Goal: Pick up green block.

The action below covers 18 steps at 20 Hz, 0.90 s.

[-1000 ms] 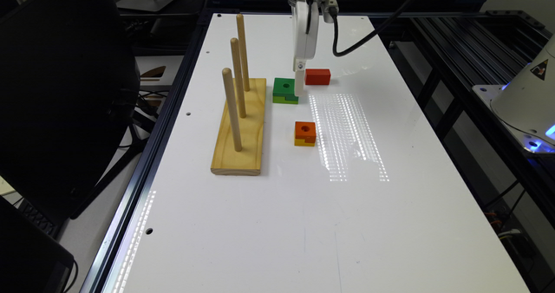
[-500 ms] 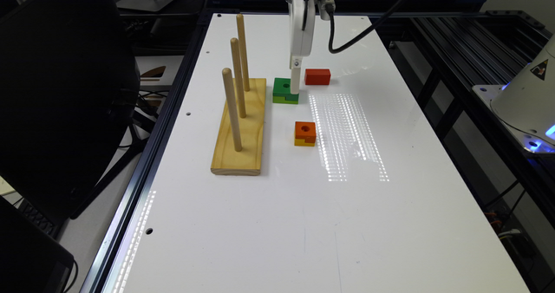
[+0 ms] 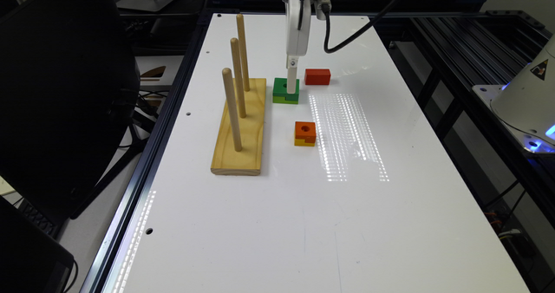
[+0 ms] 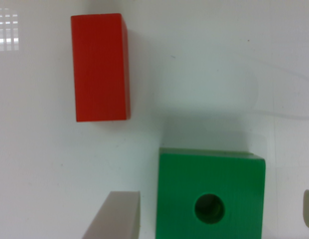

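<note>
With the gripper (image 4: pixel 209 211) low over the green block (image 4: pixel 210 195), its jaws stand wide, one finger (image 4: pixel 113 216) on each side of the block and neither touching it. The block sits flat on the white table (image 3: pixel 277 223), between the peg board (image 3: pixel 239 128) and the red block (image 3: pixel 317 76) — apart from both. Doing this well likely means centring the block between the fingers, sinking to its sides, then closing evenly — lifting straight up.

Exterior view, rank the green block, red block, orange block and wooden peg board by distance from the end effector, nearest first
1. Green squarish wooden block with a hole, directly under the end effector.
2. Plain red rectangular block, toward the view's right.
3. Orange-and-yellow holed block, nearer the camera.
4. Wooden base with three pegs, on the view's left; close to the orange block's rank.
</note>
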Available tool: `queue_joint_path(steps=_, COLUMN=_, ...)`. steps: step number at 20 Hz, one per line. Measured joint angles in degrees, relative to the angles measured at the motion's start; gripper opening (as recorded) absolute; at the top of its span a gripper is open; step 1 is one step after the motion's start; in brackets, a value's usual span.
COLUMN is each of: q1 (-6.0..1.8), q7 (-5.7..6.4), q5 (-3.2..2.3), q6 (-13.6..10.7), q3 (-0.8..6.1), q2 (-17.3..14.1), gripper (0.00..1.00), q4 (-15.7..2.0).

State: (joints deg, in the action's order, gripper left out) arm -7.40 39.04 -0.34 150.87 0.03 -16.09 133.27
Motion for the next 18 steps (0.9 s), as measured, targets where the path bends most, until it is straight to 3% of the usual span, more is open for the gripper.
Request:
queue_joint_path(steps=12, q1=-0.07, q7=-0.02, q5=0.00, q6=0.13, q3=0.00, q2=-0.81, gripper=1.00, q4=-0.06)
queue_joint_path(steps=18, q1=-0.12, q7=-0.05, q5=-0.01, q6=2.06, q3=0.00, q2=-2.70, gripper=1.00, q4=-0.24)
